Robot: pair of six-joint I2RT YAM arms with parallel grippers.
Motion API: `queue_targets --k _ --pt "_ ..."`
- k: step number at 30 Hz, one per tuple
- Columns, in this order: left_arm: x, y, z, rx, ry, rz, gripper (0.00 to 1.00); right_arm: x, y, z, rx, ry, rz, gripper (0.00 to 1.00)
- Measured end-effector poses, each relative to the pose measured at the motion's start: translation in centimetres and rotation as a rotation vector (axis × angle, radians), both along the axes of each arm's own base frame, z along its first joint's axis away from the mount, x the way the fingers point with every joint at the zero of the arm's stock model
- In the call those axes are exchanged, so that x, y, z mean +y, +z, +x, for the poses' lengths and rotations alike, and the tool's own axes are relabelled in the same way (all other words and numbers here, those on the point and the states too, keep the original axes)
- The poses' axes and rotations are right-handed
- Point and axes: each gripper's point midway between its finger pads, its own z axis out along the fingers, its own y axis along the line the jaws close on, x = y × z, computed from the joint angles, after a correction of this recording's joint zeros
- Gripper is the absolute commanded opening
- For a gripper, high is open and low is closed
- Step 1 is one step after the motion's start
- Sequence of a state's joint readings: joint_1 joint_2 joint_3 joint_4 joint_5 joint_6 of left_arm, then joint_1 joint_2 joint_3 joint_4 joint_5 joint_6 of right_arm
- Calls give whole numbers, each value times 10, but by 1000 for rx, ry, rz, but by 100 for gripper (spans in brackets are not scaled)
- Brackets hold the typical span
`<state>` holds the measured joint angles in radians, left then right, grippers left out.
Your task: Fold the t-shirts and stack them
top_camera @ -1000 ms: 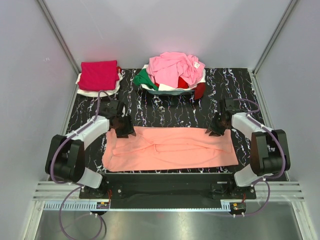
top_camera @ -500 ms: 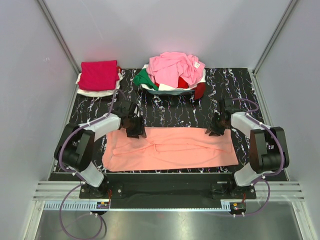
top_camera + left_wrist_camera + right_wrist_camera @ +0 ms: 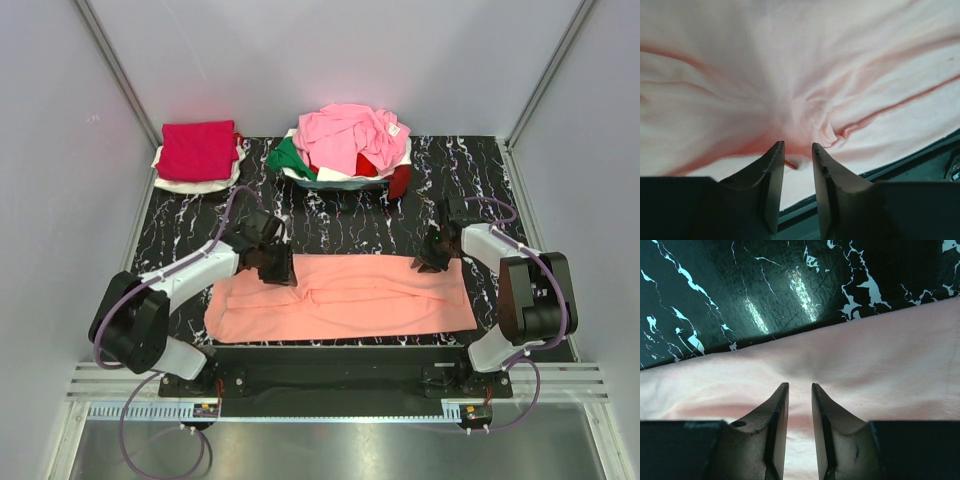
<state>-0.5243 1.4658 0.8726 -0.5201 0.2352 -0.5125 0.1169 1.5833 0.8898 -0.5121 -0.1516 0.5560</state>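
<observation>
The salmon-orange t-shirt (image 3: 350, 300) lies as a long folded strip across the near part of the mat. My left gripper (image 3: 280, 272) is at its far left edge, part open above the cloth; creases radiate from the jaw tips (image 3: 797, 145) over the shirt (image 3: 790, 60). My right gripper (image 3: 430, 262) is at the far right edge, part open on the shirt (image 3: 890, 355), with the cloth puckered at its tips (image 3: 800, 385). A folded crimson-magenta shirt (image 3: 197, 150) tops a stack at the back left. A pile with pink (image 3: 350, 135), green (image 3: 288, 160) and red (image 3: 400, 180) shirts sits at the back centre.
The black white-veined mat (image 3: 350, 225) covers the table and shows beyond the shirt in the right wrist view (image 3: 765, 290). The table's dark front edge (image 3: 920, 160) runs close to the shirt's near side. Grey walls enclose the left, right and back.
My left gripper has moved right along the shirt's far edge, and the shirt has stayed in place. The right gripper has stayed in place.
</observation>
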Motion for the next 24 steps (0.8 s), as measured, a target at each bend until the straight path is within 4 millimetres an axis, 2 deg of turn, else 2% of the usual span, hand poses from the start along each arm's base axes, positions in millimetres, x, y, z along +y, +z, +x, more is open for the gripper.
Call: queue_targets --k 1,4,6,10,11,12,13,15,19,21,24 --pt "-1 5 -2 -6 -1 -7 24 0 0 0 0 0 0 31" --pt "-11 12 -16 -9 -6 -43 23 0 0 0 0 1 -1 31" --pt "-25 14 -41 22 -39 -67 25 0 0 0 -1 3 -2 31" --pt "-67 30 -118 68 -218 -107 31 -1 0 0 -1 4 -5 31" --pt "-71 37 -130 67 -252 -110 35 -1 0 0 -1 4 -5 31" --pt "-71 45 -133 52 -255 -108 40 0 0 0 -2 4 -4 30" --pt "-67 53 -125 25 -230 -101 43 0 0 0 -2 5 -3 30" --pt "-56 66 -95 -27 -151 -99 54 0 1 1 -5 5 -1 30" --pt "-14 77 -15 -123 60 -13 55 1 5 5 -13 4 0 30" --pt "5 68 14 -135 114 58 53 1 7 7 -20 5 1 30" --pt "26 34 34 -73 146 166 50 1 9 10 -27 5 2 30"
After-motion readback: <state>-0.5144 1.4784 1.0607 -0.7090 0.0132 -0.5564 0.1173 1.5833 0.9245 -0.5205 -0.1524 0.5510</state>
